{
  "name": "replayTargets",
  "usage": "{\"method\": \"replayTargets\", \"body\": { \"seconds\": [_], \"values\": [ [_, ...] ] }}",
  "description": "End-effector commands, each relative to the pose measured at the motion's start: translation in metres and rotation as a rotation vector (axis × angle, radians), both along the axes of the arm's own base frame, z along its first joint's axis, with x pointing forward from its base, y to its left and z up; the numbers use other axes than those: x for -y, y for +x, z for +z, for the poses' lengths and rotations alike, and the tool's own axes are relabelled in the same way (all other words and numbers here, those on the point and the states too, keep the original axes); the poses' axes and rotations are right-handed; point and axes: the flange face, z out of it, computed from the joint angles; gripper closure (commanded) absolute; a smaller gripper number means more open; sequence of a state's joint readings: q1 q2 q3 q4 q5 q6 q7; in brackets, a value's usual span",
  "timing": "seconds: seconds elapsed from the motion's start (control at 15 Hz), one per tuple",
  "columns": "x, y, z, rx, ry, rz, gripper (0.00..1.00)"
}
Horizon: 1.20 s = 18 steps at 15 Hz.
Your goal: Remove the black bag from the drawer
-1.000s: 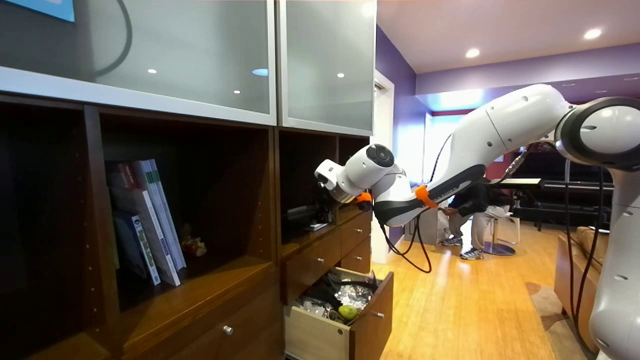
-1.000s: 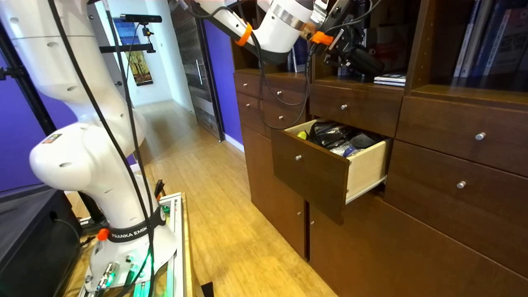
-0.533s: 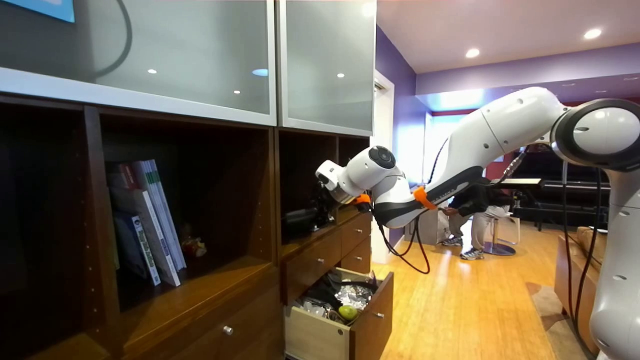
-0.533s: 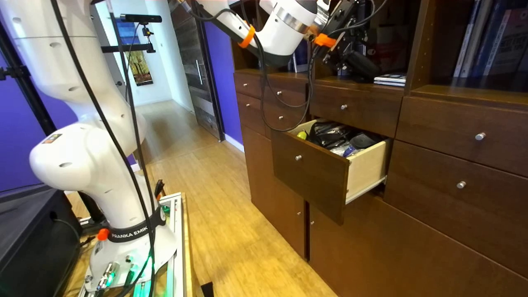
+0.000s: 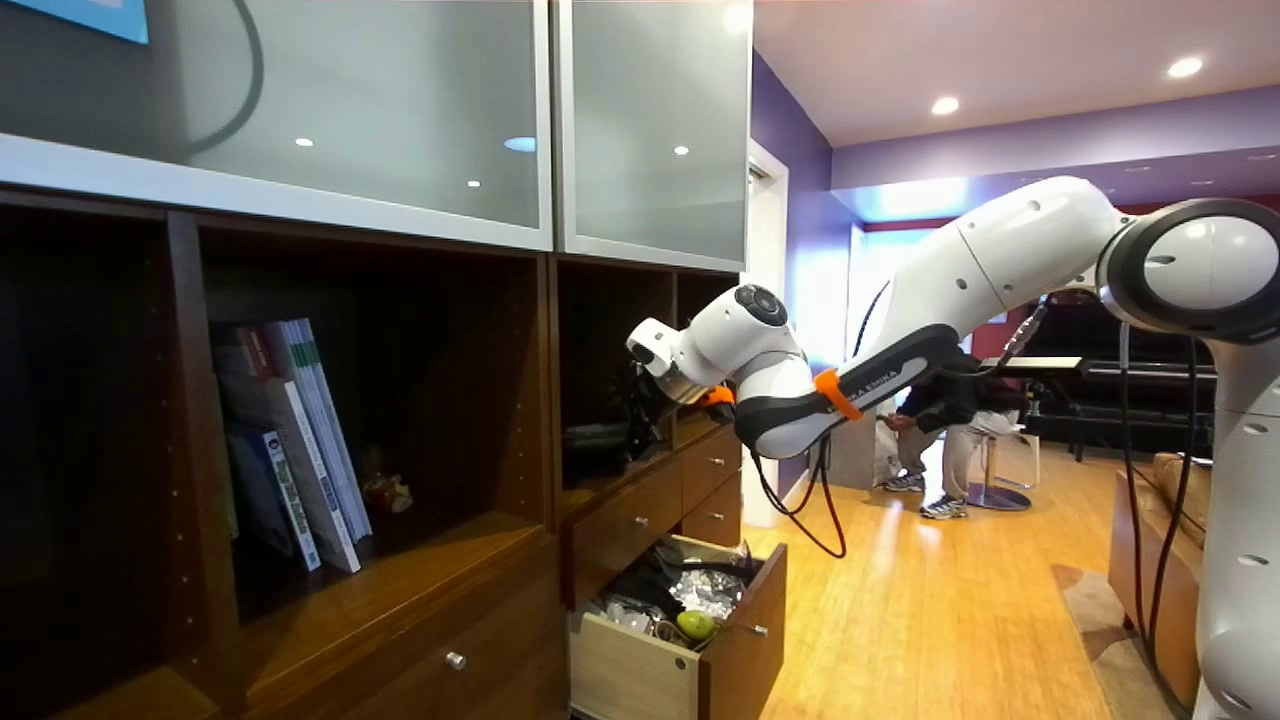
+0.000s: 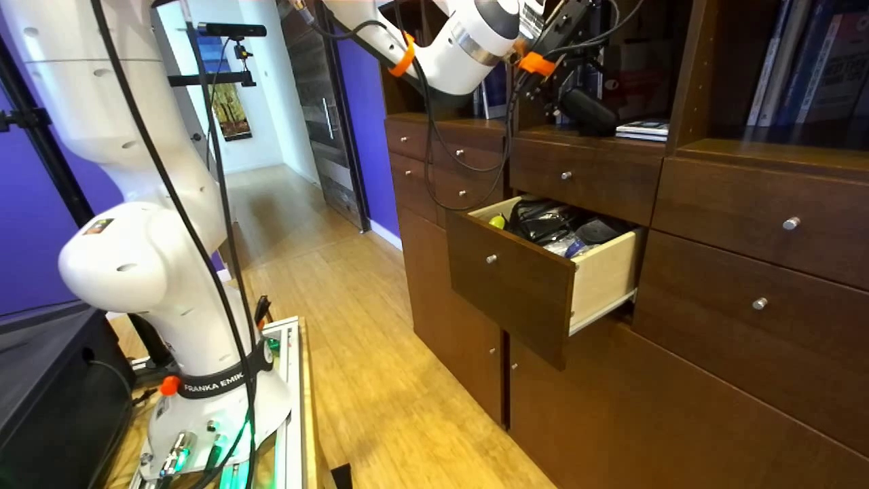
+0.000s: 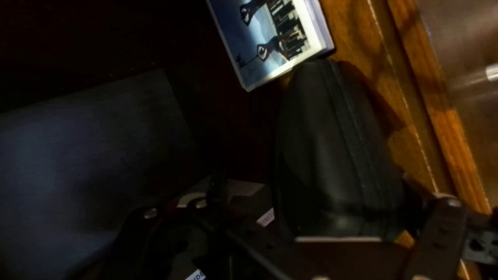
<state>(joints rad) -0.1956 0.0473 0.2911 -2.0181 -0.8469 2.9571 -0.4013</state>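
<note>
One black bag (image 7: 327, 155), shelf (image 7: 354, 35), purple wall (image 5: 805, 180)

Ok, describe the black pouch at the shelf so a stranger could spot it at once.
Find the brown cabinet and its pulled-out drawer, then the shelf two levels above. At that shelf's front is the black pouch, plump with a long seam, unlike the flat, picture-topped stack beside it.

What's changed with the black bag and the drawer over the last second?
The black bag sank slightly toward the shelf in both exterior views. In the wrist view, the gripper looks open around it, with a gap on one side; whether it just let go isn't clear. The drawer stayed open, the green round item in it unmoved.
</note>
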Motion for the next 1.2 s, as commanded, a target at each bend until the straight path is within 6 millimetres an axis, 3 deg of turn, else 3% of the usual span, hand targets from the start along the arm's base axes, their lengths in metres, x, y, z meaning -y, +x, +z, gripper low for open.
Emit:
{"method": "replayTargets", "body": {
  "seconds": [0.0,0.33,0.73,1.13],
  "values": [
    [-0.006,0.006,-0.011,-0.06,0.048,0.054,0.0],
    [-0.016,0.014,-0.014,-0.137,0.113,0.105,0.0],
    [-0.002,0.015,0.012,-0.187,0.171,0.073,0.0],
    [0.013,0.014,0.037,-0.345,0.322,0.053,0.0]
  ]
}}
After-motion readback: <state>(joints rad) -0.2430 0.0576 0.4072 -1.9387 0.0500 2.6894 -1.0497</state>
